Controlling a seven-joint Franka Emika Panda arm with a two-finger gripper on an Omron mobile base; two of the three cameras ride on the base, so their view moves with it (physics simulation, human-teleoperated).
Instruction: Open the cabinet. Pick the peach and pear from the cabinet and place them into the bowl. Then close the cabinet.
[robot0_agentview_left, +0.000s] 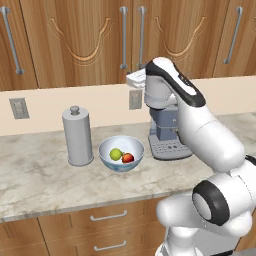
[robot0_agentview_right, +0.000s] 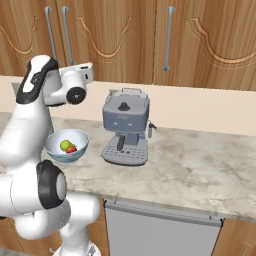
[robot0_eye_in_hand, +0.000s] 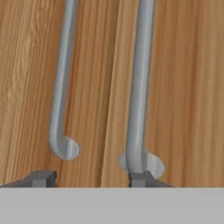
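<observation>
Both fruits already sit in the bowl on the counter — the pear at 9 o'clock inside it, the peach touching it at 3 o'clock — so I judge the carrying is finished and only the shutting of the cabinet is left. From the left base view its two carved doors look flush with the neighbouring fronts, their bar handles side by side at 12 o'clock above the bowl, which suggests the doors are shut or very nearly so.

My pincer is raised to the lower ends of those bars, pressed close to the wood. In the hand view the left handle curls into the door just above my left tip, and the right handle ends directly over my right tip. My fingers stand apart with bare door between them, gripping nothing — spread like that, I take it, to push rather than pull.

The grey canister at 9 o'clock of the bowl and the coffee machine at 3 o'clock stand apart from it.
</observation>
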